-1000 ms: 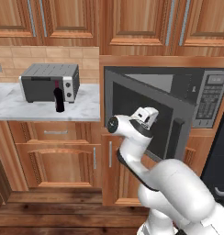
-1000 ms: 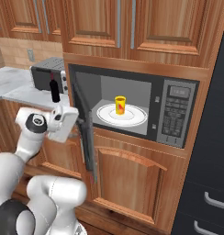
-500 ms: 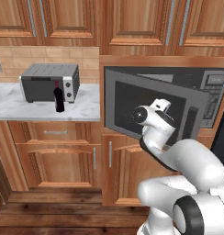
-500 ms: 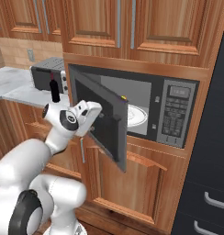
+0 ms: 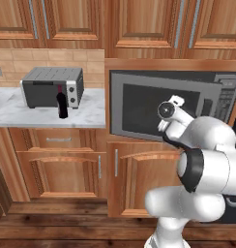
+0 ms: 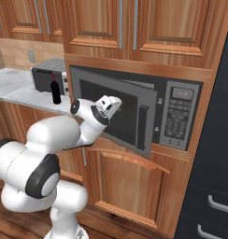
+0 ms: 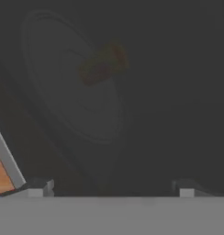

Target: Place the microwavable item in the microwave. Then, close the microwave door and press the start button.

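Observation:
The microwave door (image 6: 120,116) stands only slightly ajar, its hinge on the left and its dark bar handle (image 6: 142,122) near the keypad (image 6: 176,119) of the microwave (image 5: 229,89). My gripper (image 6: 111,103) is open and empty, pointing at the door's dark window (image 5: 139,109) and close against it. In the hand view its fingertips (image 7: 40,188) stand wide apart at the glass. Through the glass I dimly see the yellow mug (image 7: 104,64) standing on the white round plate (image 7: 77,101) inside.
A grey two-knob toaster oven (image 5: 52,87) and a dark wine bottle (image 5: 62,102) stand on the marble counter (image 5: 23,114) to the left. Wooden cabinets surround the microwave. A dark appliance front (image 6: 214,163) fills the right.
The microwave door has swung from wide open to nearly shut. My hand has followed it rightward against the window. The mug is now behind the glass.

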